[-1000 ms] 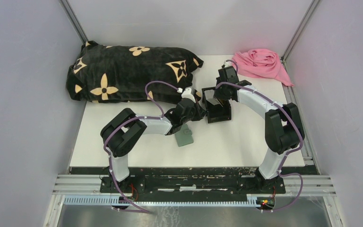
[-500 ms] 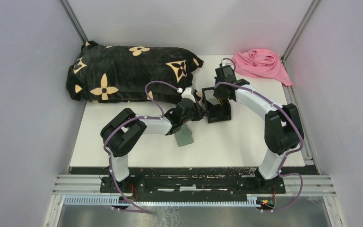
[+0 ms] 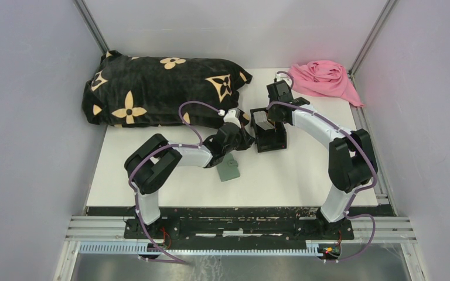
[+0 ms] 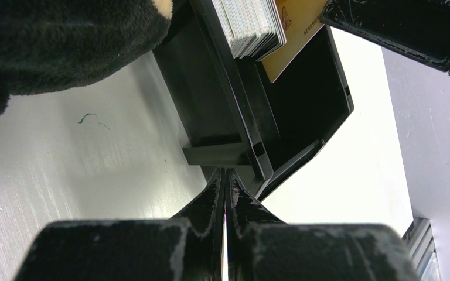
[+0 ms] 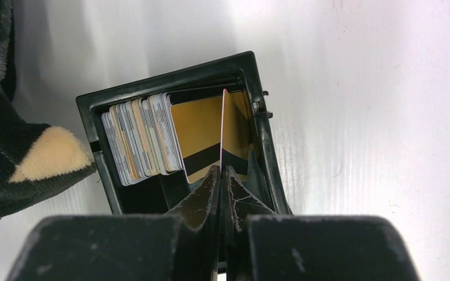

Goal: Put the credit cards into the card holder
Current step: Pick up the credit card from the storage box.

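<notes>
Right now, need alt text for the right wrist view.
The right arm's fingers pinch a single card, seen edge-on, inside a black box on a white table. To its left a stack of cards leans in the box, a gold black-striped card facing out; a black-and-tan pillow fills the left edge.

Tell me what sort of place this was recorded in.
Probably a robotics lab cell: a white table boxed in by plain grey panels, with a metal mounting rail along its near edge.
</notes>
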